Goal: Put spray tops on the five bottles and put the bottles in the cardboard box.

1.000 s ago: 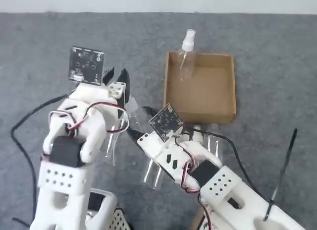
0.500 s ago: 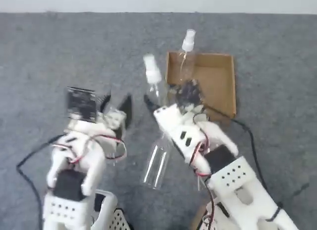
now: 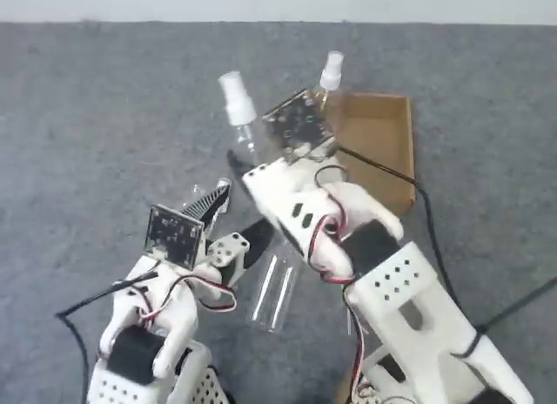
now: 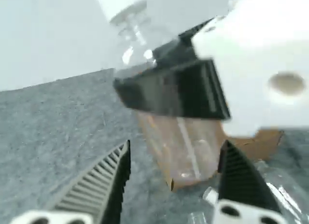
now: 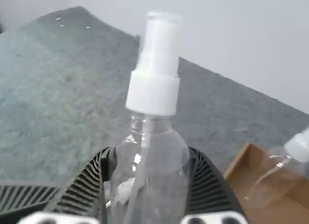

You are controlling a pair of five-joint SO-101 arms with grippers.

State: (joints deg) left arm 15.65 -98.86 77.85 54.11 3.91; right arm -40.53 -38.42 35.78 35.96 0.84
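From above, the right arm stretches forward over the grey, felt-like tabletop (image 3: 104, 117). Its right tool (image 3: 242, 166) is clenched on a clear plastic bottle (image 3: 247, 141), held upright with a white spray top (image 3: 232, 92) just beside the shallow cardboard box (image 3: 387, 151). The left arm sits low, with the left tool (image 3: 232, 223) released near two clear lying bottles (image 3: 274, 291).

The left wrist view looks out between spread, ribbed black fingers (image 4: 108, 183). The held bottle (image 4: 178, 137) is beyond them, gripped by the other arm's black jaw, with brown card behind.

The right wrist view adds the thin dip tube inside the round-shouldered bottle (image 5: 149, 161). It also shows a second bottle (image 5: 282, 168), capped, standing in the box (image 5: 246, 180).
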